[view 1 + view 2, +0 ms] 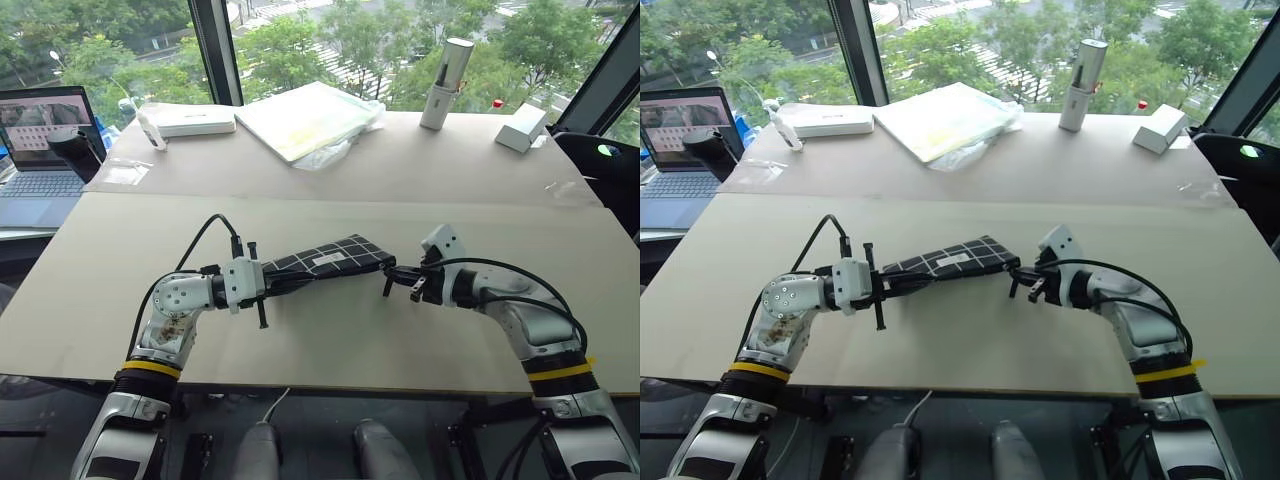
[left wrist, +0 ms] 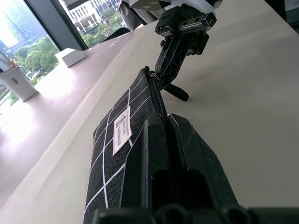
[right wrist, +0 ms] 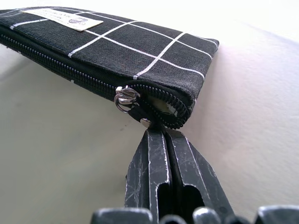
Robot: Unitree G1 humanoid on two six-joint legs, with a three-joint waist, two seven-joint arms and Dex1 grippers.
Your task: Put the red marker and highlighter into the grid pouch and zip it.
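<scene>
Above the near table (image 1: 330, 340), the grid pouch (image 1: 325, 258) hangs lengthwise between both arms, left gripper (image 1: 268, 282) clamped on one end, right gripper (image 1: 398, 277) pinching the zipper pull (image 3: 140, 114) (nearly at the seam's end) opposite.

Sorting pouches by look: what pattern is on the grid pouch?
Black fabric with thin white grid lines on the grid pouch, clearest in the right wrist view.

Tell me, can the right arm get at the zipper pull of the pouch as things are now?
Probably yes. The right gripper is already at the zipper end of the pouch, its fingers shut just below the metal pull ring, with the pull's thin tab between them. The left gripper clamps the pouch's other end, holding it steady.
</scene>
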